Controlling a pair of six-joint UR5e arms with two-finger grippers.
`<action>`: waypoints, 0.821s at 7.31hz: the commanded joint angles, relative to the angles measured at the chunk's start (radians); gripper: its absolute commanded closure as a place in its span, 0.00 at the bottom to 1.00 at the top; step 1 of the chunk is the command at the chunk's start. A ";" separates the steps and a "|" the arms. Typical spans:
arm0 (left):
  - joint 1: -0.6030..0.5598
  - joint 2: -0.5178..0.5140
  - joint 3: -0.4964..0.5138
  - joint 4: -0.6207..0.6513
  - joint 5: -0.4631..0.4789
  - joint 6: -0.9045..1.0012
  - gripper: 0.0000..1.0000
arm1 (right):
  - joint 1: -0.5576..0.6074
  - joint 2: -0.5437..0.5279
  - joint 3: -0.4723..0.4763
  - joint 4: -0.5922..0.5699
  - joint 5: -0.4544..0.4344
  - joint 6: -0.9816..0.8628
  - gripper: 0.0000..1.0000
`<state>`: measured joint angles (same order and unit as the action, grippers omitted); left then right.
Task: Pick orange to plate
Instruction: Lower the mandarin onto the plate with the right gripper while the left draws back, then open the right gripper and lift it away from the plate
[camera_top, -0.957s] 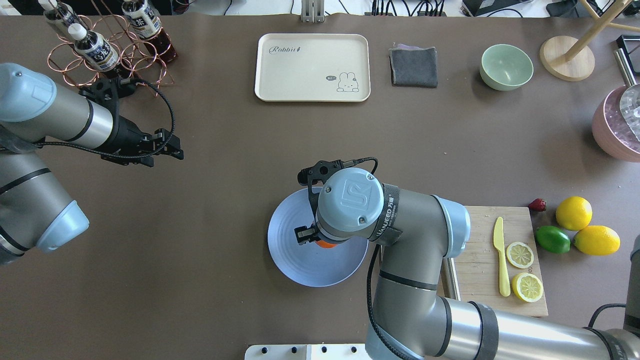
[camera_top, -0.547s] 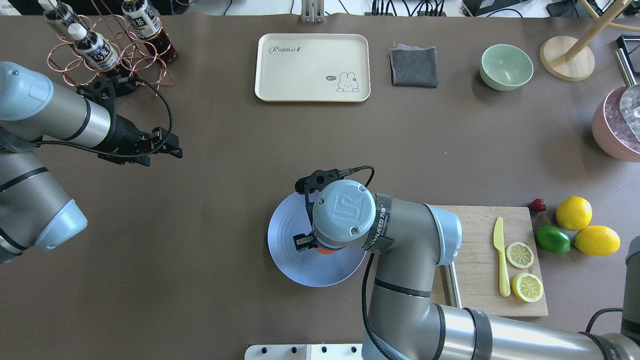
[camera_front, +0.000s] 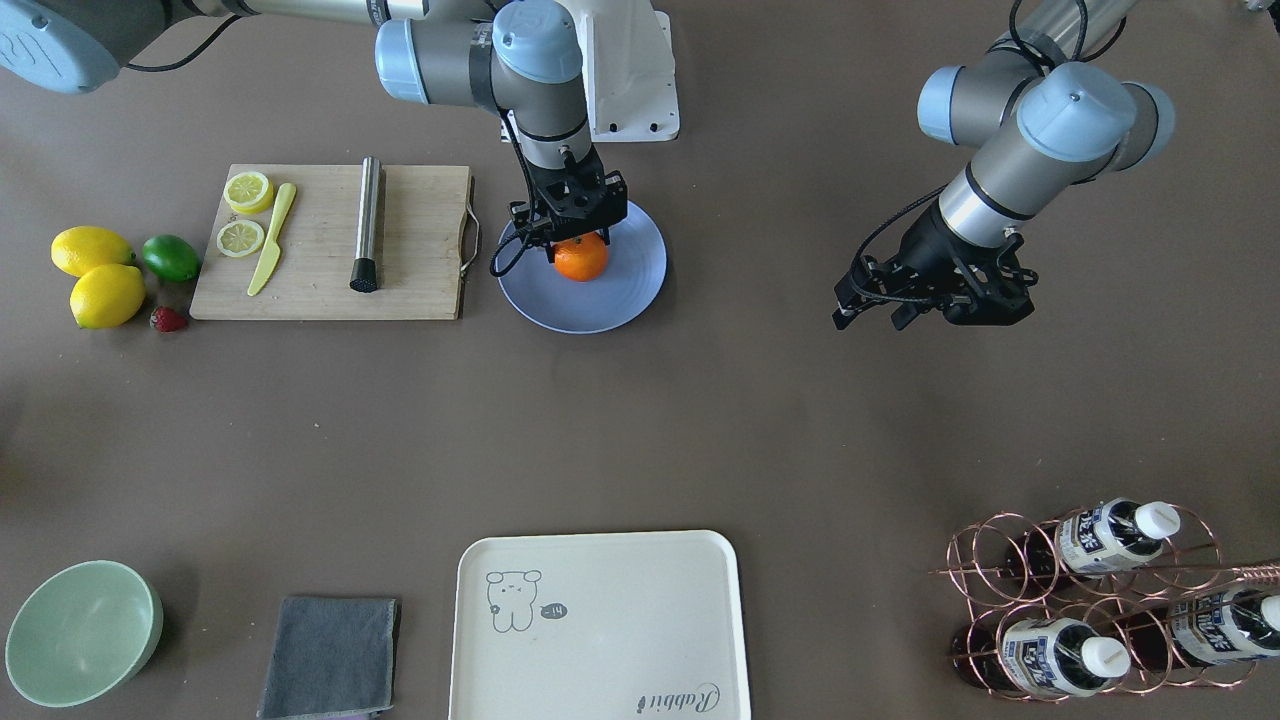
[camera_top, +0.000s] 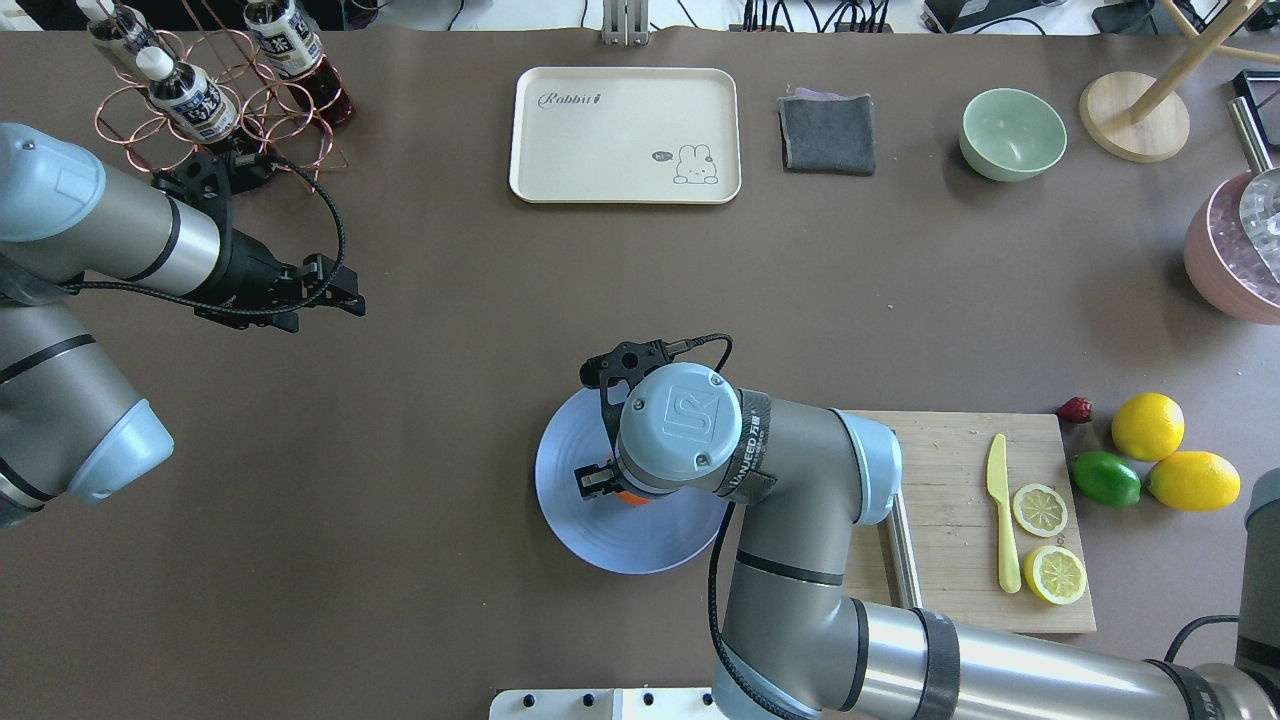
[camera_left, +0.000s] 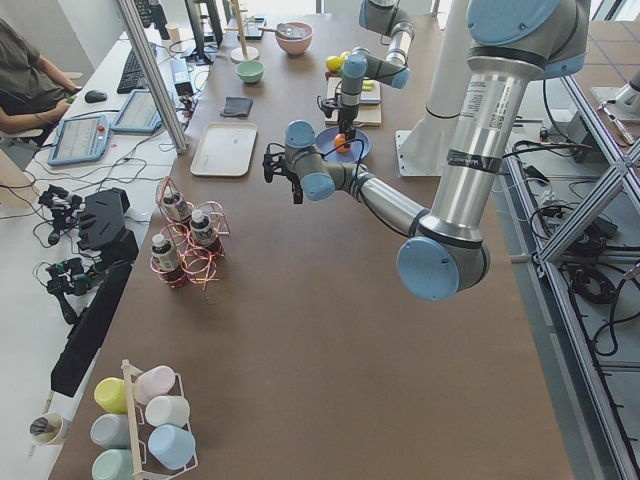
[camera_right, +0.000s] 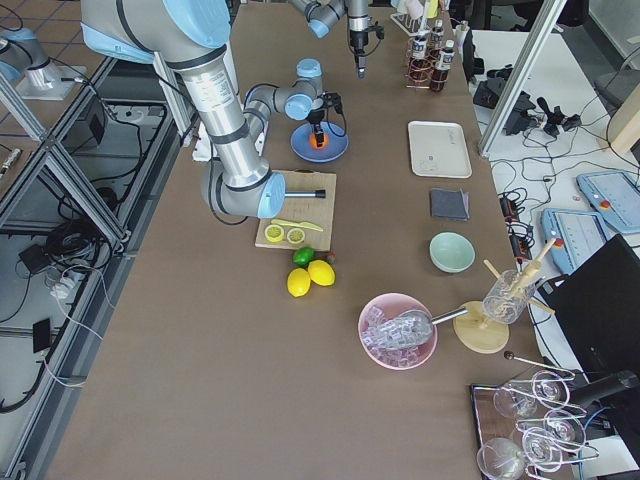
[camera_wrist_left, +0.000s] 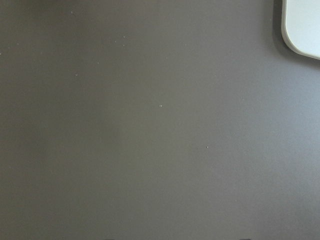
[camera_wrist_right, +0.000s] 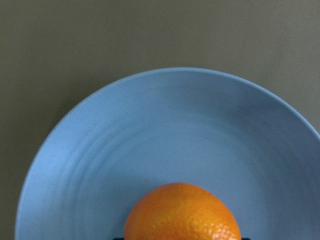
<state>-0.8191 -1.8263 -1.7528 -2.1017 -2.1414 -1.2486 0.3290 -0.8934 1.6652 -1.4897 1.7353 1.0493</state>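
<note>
Nearest the robot's base, the right gripper (camera_front: 577, 240) now sits lower and a little closer to the robot than it did a second ago. In the overhead view its wrist has slid toward the near side of the plate (camera_top: 590, 545) and covers more of it. Most of that shift comes in the first half of the second.

The orange (camera_front: 581, 258) has come down with it. Seen from across the tabletop (camera_front: 720, 400), it appears to rest on the plate's blue surface, slightly toward the robot's side of centre. The right wrist view shows it low against the plate's rings. The jaws are closed about its upper half, one on each flank, with no gap visible, so the fruit looks set down but not yet let go.

By that reading the carry is done and the task is nearly finished. What remains is for the jaws to part and the arm to lift straight off. This calls for care, since a round fruit on a shallow plate may roll if nudged.

Just beside the plate, on the robot's right, the wooden cutting board (camera_front: 410, 250) lies unchanged. Farther out, the left gripper (camera_top: 345, 293) hovers over bare tabletop, well apart from the plate. It has stayed almost still. Its jaws look parted and hold nothing. At the far edge, the cream tray (camera_top: 625, 135) lies as before.
</note>
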 joint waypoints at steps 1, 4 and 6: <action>0.000 -0.001 -0.004 0.000 0.000 0.000 0.13 | 0.008 0.001 0.005 0.002 0.004 -0.002 0.00; -0.166 0.004 0.030 0.035 -0.128 0.138 0.13 | 0.256 -0.083 0.163 -0.119 0.238 -0.044 0.00; -0.317 0.004 0.013 0.308 -0.170 0.468 0.06 | 0.529 -0.213 0.217 -0.132 0.469 -0.298 0.00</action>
<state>-1.0365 -1.8232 -1.7317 -1.9558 -2.2796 -0.9763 0.6829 -1.0274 1.8496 -1.6071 2.0560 0.9037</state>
